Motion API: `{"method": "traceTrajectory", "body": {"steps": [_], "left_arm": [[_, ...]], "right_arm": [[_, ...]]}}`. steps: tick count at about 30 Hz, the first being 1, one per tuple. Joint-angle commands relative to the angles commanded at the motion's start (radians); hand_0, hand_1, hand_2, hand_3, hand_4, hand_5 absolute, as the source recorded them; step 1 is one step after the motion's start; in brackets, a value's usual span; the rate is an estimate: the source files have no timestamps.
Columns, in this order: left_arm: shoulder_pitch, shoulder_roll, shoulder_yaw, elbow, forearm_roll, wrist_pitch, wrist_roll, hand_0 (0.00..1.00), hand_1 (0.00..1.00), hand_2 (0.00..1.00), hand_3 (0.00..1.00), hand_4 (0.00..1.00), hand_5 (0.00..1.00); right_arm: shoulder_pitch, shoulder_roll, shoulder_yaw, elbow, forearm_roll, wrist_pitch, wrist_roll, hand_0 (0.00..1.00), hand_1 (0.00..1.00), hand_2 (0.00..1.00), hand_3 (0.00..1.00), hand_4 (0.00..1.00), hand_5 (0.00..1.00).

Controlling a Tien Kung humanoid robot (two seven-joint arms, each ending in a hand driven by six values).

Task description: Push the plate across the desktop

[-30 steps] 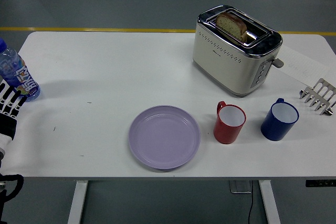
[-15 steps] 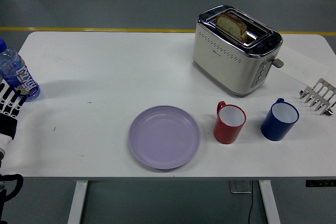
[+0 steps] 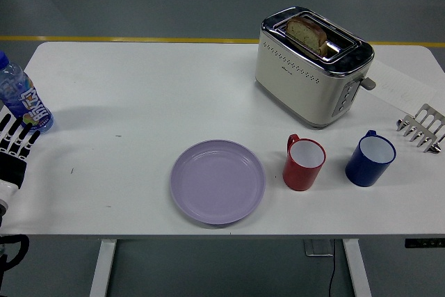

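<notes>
A round lilac plate (image 3: 218, 181) lies flat near the table's front edge, about the middle. My left hand (image 3: 14, 140) shows at the far left edge, fingers spread and holding nothing, well apart from the plate and just below a water bottle (image 3: 21, 98). The right arm is out of the picture.
To the plate's right stand a red mug (image 3: 304, 163) and a blue mug (image 3: 370, 158). A cream toaster (image 3: 311, 65) with bread in a slot sits behind them. A metal rack (image 3: 421, 128) and a paper sheet (image 3: 400, 88) lie at the far right.
My left hand has barely moved at the table's left edge. The plate and the other things have stayed put.
</notes>
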Motion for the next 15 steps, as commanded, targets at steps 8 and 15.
{"method": "traceTrajectory", "body": {"steps": [8,15], "left_arm": [[0.004,0.000,0.000,0.001,-0.013,-0.008,0.002,0.550,0.652,0.644,0.632,0.509,0.998],[0.004,-0.001,0.004,0.001,-0.032,-0.023,0.008,0.554,0.649,0.641,0.630,0.516,0.998]], "right_arm": [[-0.003,0.000,0.000,0.000,0.001,-0.001,-0.001,0.573,0.534,0.613,0.597,0.114,0.591],[-0.006,0.000,0.002,0.000,-0.002,-0.001,0.000,0.572,0.534,0.614,0.597,0.114,0.592]]}}
